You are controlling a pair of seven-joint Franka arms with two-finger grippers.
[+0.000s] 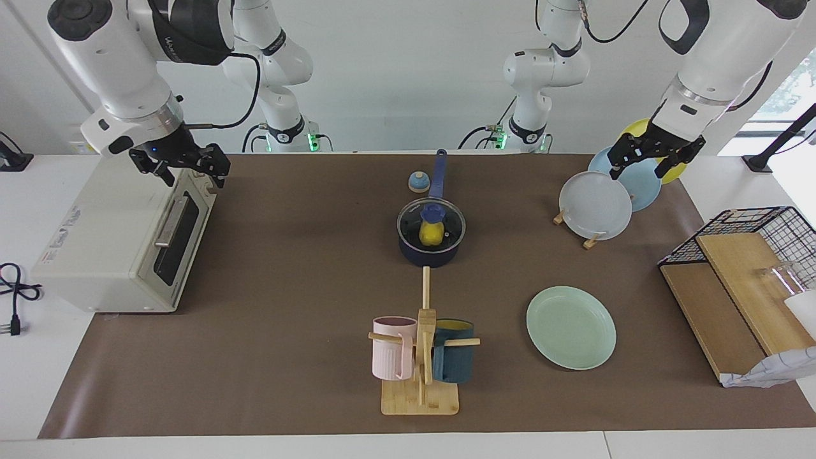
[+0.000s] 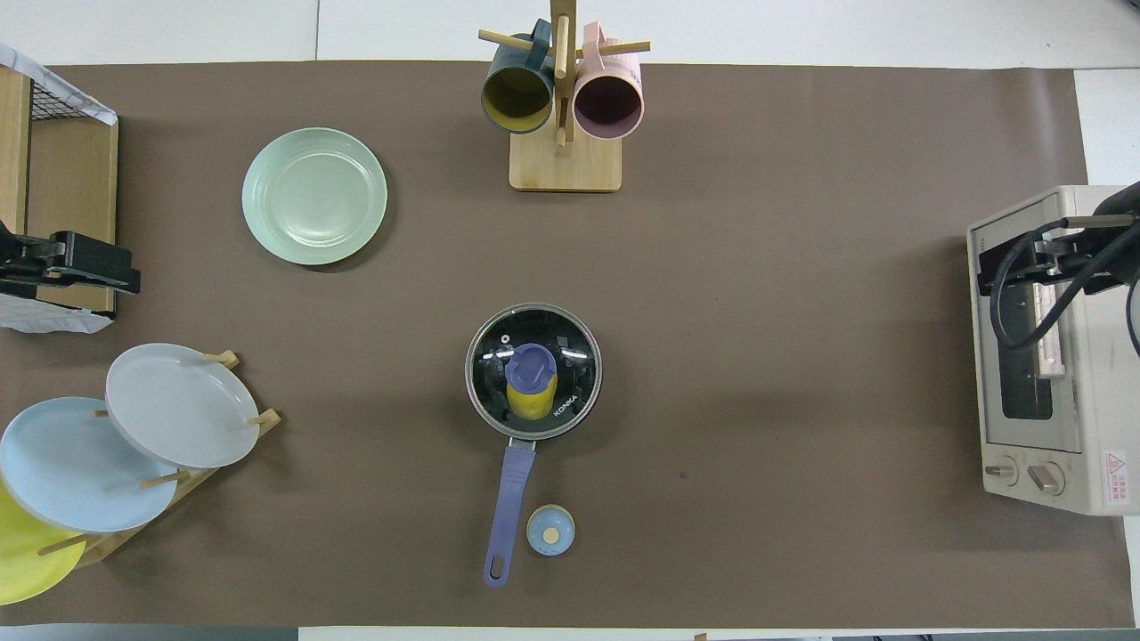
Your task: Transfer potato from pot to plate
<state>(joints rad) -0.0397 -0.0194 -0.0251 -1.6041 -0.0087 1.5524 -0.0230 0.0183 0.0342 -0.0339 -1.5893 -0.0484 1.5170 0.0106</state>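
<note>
Nearest the robots, both arms wait raised: the left gripper (image 1: 656,155) hangs near the plate rack (image 1: 590,239), fingers apart and empty; the right gripper (image 1: 185,167) hangs over the toaster oven (image 1: 121,242), also apart and empty. Mid-counter sits the pot (image 1: 431,245), handle pointing toward the robots, with a glass lid (image 2: 533,372) on it and the potato (image 1: 431,234) visible inside beneath the lid's knob. Farther out, toward the left arm's end, lies the green plate (image 1: 570,326), bare, beside the mug stand (image 1: 421,395). The likely trouble: reaching for the potato with the lid on, or tipping the light pot while lifting the lid.
</note>
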